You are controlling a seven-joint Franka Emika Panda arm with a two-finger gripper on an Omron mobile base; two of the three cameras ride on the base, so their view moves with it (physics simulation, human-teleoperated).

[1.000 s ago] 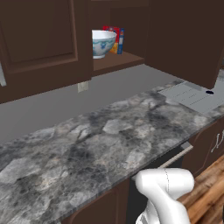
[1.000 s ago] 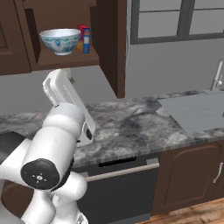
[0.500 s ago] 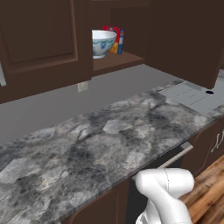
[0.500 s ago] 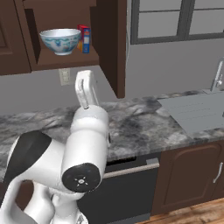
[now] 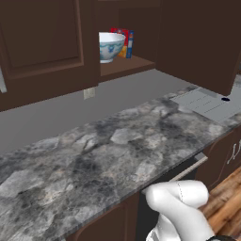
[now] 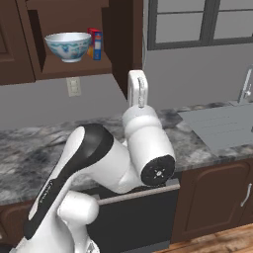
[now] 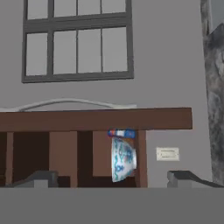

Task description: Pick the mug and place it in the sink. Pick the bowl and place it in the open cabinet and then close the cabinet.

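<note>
White Franka arm, dark joints. In right base view, rises from lower left, thick link with black band slants up to the right, elbow folds at frame centre, round dark-capped joint faces the camera. Forearm goes up from there to a slim white wrist segment, upright, top of it rounded. In left base view, just a rounded white link at the lower right edge. Gripper point(image 7: 112, 177) jaws spread wide, nothing between them; two dark fingertips point(image 7: 41, 178) poke up at the bottom of hand view, far apart. Hand camera rolled sideways.
</note>
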